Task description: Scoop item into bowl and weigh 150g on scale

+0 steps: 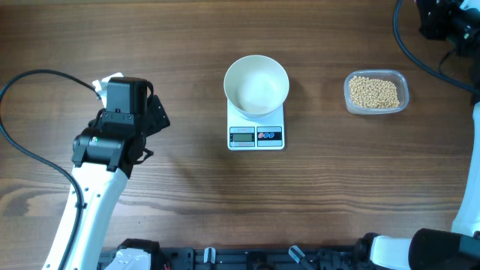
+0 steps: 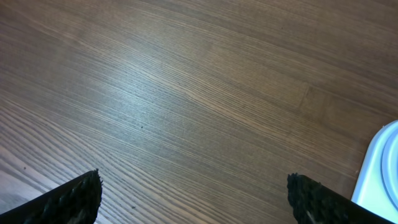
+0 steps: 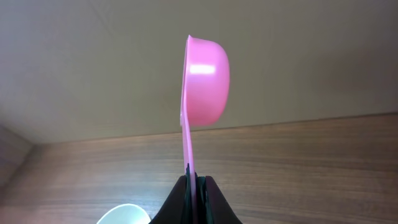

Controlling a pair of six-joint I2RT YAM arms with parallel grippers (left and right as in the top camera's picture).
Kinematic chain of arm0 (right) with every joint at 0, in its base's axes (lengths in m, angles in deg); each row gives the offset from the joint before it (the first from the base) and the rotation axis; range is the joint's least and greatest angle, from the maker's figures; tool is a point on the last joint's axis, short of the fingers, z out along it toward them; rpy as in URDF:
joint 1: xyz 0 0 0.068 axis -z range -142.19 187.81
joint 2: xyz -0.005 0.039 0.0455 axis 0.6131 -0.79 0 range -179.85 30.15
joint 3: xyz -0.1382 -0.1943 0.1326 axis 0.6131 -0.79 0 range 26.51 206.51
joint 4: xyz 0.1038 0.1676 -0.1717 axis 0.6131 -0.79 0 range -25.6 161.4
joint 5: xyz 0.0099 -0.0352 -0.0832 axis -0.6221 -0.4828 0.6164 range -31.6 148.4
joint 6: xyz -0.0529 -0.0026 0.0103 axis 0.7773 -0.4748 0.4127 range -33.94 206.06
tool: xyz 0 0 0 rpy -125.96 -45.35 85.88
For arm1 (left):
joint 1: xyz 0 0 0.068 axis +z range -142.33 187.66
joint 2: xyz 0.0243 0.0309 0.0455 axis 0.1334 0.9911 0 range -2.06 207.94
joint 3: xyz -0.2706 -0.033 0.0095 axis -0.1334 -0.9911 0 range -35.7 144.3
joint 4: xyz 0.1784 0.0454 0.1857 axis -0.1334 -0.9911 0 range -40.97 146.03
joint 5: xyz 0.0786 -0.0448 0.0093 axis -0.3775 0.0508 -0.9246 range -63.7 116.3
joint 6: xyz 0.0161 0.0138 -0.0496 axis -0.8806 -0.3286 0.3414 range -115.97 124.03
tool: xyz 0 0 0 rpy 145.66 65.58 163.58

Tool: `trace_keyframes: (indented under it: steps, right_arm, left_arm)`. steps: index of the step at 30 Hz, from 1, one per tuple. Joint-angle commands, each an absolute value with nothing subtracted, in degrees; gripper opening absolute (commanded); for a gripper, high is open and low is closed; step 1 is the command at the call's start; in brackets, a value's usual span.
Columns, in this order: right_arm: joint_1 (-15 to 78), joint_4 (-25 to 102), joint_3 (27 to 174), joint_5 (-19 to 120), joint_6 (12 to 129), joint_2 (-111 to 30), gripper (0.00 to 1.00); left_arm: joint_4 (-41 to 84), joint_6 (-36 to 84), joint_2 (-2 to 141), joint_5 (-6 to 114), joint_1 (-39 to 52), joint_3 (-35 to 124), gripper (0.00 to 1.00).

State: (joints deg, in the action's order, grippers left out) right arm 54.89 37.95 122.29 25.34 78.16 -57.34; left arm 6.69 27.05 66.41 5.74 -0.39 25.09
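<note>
The white bowl (image 1: 256, 85) stands on the small white scale (image 1: 256, 129) at the table's middle and looks empty. The beige beans (image 1: 374, 92) fill a clear plastic tub (image 1: 403, 96) to its right. My left gripper (image 1: 154, 114) hovers over bare wood left of the scale; in the left wrist view it (image 2: 194, 199) is open with nothing between the fingers, and a white edge of the scale (image 2: 380, 174) shows at the right. My right gripper (image 3: 196, 182) is shut on the handle of a pink scoop (image 3: 208, 81), held up edge-on and away from the table. The bowl's rim (image 3: 124, 214) peeks in below.
The right arm (image 1: 442, 19) reaches in at the overhead view's top right corner, with black cables beside it. The left arm's white link (image 1: 90, 202) crosses the front left of the wooden table (image 1: 337, 187). Dark fixtures line the front edge.
</note>
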Motion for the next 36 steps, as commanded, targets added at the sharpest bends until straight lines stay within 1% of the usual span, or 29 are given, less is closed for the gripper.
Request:
trace_keyframes:
  steps: [1,12,20,24,26,28,29,33,36]
  right_arm:
    - [55.04,37.95,123.15,23.81,75.32,-56.64,0.04]
    - [55.02,40.99,123.15,25.51,75.36,-56.64,0.04]
    - [55.02,36.4,123.15,25.49,75.56,-56.64,0.05]
    - [55.02,36.18,123.15,25.47,75.36,-56.64,0.04]
    - [55.02,35.98,123.15,25.29,75.32,-56.64,0.04]
    - [55.02,35.63,123.15,25.29,74.97,-56.64,0.04]
    - [55.02,35.5,123.15,25.29,74.59,-56.64,0.04]
    - [55.02,35.32,123.15,25.29,71.49,-56.64,0.04]
    - [55.02,35.37,123.15,25.29,70.49,-56.64,0.04]
  left_arm:
    - [6.69,26.81,66.52,4.8,0.03,25.05,1.0]
    - [6.66,26.81,66.52,4.8,0.03,25.05,1.0]
    - [6.66,26.81,66.52,4.8,0.03,25.05,1.0]
    - [7.23,27.07,66.52,6.01,0.03,25.05,1.0]
    - [8.0,27.25,66.52,12.32,0.03,25.05,1.0]
    - [9.07,27.25,66.52,21.55,0.03,25.05,1.0]
    - [10.77,27.27,66.54,24.19,0.03,25.05,1.0]
    - [17.2,27.23,66.65,41.35,0.0,25.05,1.0]
    - [19.98,27.21,67.04,46.94,-0.06,25.05,1.0]
